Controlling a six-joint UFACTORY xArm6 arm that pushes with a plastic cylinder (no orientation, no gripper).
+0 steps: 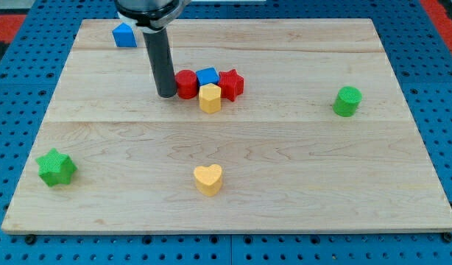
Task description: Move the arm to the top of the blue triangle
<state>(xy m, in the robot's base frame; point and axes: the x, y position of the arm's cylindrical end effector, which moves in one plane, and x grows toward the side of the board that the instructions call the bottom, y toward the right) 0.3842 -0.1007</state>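
Note:
The blue triangle block point(124, 34) lies near the view's top left corner of the wooden board. My tip point(166, 93) stands below and to the right of it, well apart from it. The tip is just left of a red round block point(186, 84) and touches or nearly touches it. That red block is part of a cluster with a blue cube point(207, 76), a red star point(231, 84) and a yellow hexagon block point(210, 97).
A green round block point(347, 101) sits at the view's right. A green star point(56, 167) lies at the bottom left. A yellow heart point(208, 179) lies at the bottom centre. The wooden board point(299, 162) rests on a blue pegboard.

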